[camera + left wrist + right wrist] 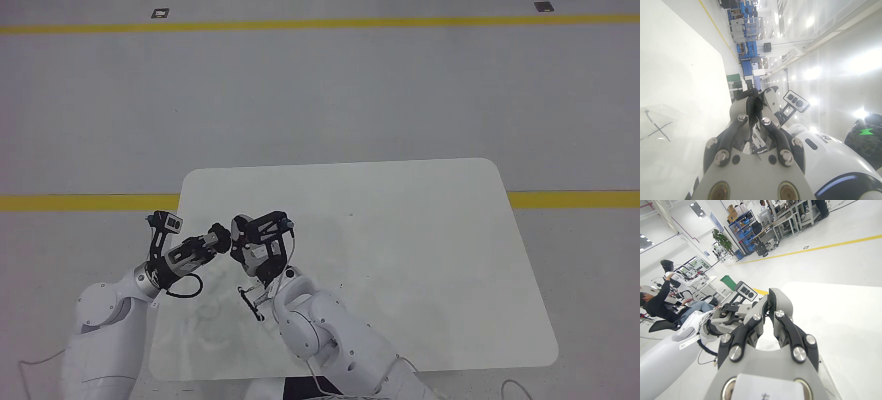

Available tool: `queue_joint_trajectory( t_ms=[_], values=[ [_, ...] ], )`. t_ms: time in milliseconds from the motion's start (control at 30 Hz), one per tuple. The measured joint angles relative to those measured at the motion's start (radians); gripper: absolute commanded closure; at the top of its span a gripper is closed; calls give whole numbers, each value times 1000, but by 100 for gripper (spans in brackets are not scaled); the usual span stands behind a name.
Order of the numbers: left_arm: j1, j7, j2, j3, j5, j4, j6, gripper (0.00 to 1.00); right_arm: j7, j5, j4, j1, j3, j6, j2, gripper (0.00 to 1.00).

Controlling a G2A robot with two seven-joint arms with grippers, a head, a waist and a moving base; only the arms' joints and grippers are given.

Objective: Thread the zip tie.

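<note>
My two grippers meet tip to tip above the table's left part. The left gripper [222, 240] is shut on a thin black zip tie [754, 106], held between its dark pads. A fine black strand of the tie [759, 156] shows near its palm. The right gripper [250, 243] faces it, its fingers [780, 300] pressed together on a thin dark strip of the zip tie [769, 308]. Seen from the right wrist, the left gripper [761, 308] touches the right fingertips. The tie's head and tail ends are hidden between the fingers.
Spare black zip ties [658, 129] lie crossed in a clear shallow tray [677, 113] on the white table [420, 260], under the grippers, also visible from above as zip ties [249, 300]. The table's left edge is close by.
</note>
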Motion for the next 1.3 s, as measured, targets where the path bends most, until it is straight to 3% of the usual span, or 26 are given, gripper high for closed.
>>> queue_joint_trajectory(
  t_ms=[300,333,367,500,667,867,1000,1100,1233,1300],
  values=[
    [0,0,0,0,0,0,0,100,-20,19,18,7,-12,14,-2,100],
    [0,0,0,0,0,0,0,100,-21,21,19,8,-14,16,-1,64],
    [0,0,0,0,0,0,0,100,-21,21,20,8,-15,18,-1,0],
    [0,0,0,0,0,0,0,100,-13,-1,9,6,-16,36,1,0],
    [0,0,0,0,0,0,0,100,-11,-36,-70,-35,19,35,22,0],
    [0,0,0,0,0,0,0,100,41,-55,-188,-104,76,-14,61,0],
    [-1,8,0,4,-6,-2,8,100,99,-8,-258,-159,125,-62,81,0],
    [-9,16,2,15,-65,1,64,100,140,56,-280,-182,158,-102,90,0],
    [-34,-75,9,7,-241,54,203,100,141,56,-280,-182,159,-103,90,0],
    [-51,-84,16,-4,-268,73,224,100,141,55,-280,-182,159,-102,90,0]
  ],
)
